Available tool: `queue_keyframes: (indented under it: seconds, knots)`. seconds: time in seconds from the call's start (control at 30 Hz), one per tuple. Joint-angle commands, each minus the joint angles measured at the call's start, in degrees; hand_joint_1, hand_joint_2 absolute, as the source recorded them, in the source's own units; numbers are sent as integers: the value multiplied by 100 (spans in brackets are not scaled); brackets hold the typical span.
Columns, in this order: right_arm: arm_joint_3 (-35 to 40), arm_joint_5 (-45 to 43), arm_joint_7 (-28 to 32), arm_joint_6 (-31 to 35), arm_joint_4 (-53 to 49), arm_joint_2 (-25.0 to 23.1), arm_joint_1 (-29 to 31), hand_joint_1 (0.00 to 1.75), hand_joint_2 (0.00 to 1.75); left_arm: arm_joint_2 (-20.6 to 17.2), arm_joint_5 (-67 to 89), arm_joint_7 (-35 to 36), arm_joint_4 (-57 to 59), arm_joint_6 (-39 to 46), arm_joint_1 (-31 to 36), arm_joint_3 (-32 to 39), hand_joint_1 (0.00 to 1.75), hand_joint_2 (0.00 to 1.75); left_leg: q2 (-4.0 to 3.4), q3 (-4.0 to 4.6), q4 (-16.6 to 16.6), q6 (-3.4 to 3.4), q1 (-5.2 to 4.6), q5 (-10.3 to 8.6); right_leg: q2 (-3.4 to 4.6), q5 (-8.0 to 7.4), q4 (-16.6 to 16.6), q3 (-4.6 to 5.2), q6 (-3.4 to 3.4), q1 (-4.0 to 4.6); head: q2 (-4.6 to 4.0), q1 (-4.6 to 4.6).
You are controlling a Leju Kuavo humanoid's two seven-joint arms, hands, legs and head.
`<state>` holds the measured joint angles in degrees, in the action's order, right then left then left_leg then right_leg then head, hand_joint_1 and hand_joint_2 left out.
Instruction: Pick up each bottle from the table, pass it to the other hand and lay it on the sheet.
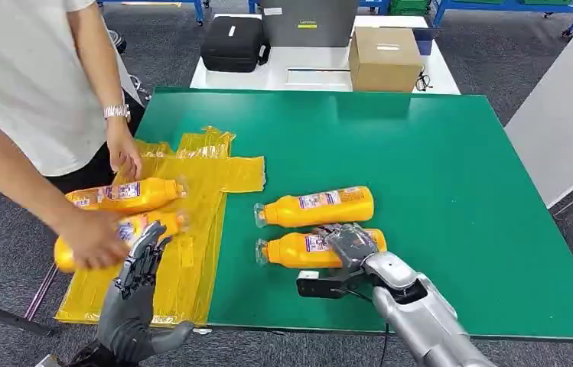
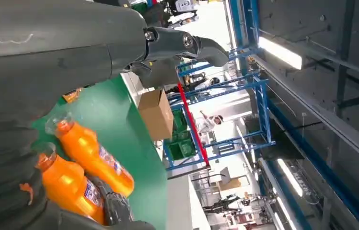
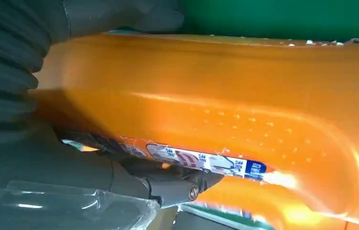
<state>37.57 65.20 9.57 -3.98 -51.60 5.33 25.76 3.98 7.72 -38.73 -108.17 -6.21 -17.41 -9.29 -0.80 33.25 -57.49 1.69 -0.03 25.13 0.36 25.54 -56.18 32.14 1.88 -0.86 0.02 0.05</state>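
Closest to me, right hand (image 1: 352,243) wraps the near bottle (image 1: 298,250) for handover, while my left hand (image 1: 139,264) waits empty, fingers spread.

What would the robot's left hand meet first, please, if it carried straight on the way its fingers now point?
Hard to say; the left hand is raised with its fingers pointing upward, though depth is unclear, so what lies in their way, if anything, can't be told.
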Motion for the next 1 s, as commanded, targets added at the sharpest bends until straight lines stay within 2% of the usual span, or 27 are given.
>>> queue_keyframes:
  seconds: [0.03, 0.3, 0.43, 0.63, 0.8, 1.0]
  knots:
    - [312, -17, -62, -57, 473, 66, 43, 175, 175, 199, 95, -127, 137, -246, 104, 304, 0, 175, 17, 2, 5, -6, 5, -5, -14, -1, 9, -5, -6, 5, 0, 2]
    - [267, -70, -69, -52, 276, 169, 51, 175, 175, 247, 136, -127, 82, -303, 32, 378, 0, 175, 22, 12, 3, -5, 9, -5, -16, -2, 12, -2, -6, 9, 0, 2]
    - [-193, -607, 164, 243, -641, 317, -235, 175, 175, 268, 138, -127, 83, -335, -42, 337, 0, 175, 33, 23, 1, -6, 10, -7, -25, -1, 11, 4, -8, 10, 0, 2]
    - [-684, -1359, 712, 106, -1616, 244, -519, 175, 175, 354, 215, -127, 278, -313, 194, 312, 0, 175, 46, 45, -3, 9, -7, -13, -51, 4, -2, 24, -3, -10, 0, 4]
    - [-885, -1752, 1007, 78, -1920, 139, -652, 175, 175, 464, 286, -127, 262, -401, 169, 385, 0, 175, 46, 61, -3, 6, -7, -8, -47, 6, -1, 41, -4, -7, 0, 2]
    - [-886, -1747, 1001, 82, -1945, 124, -644, 175, 175, 473, 291, -127, 262, -409, 170, 390, 0, 175, 39, 79, -2, 5, -4, -6, -39, 6, 0, 58, -4, -4, 0, 0]
